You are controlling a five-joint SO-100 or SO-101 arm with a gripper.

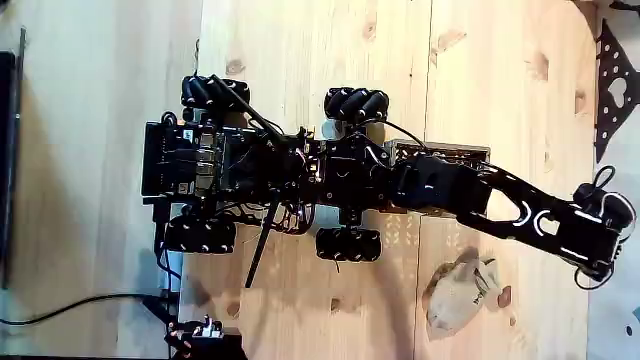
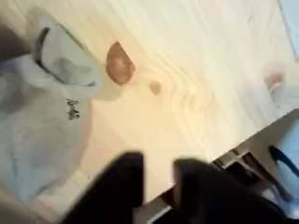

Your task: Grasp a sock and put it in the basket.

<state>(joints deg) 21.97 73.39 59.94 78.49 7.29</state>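
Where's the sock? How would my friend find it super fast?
Start at the black wheeled robot on the wooden table and follow its long arm toward the right of the fixed view. Below the arm lies the sock, the one soft, crumpled pale grey-beige lump among hard black parts.

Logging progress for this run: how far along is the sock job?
Nothing looks finished. The sock lies loose on the wooden table, outside the basket. In hand: the arm is stretched out near it, and the wrist view shows the sock close. Left: grasping, carrying, dropping it in.
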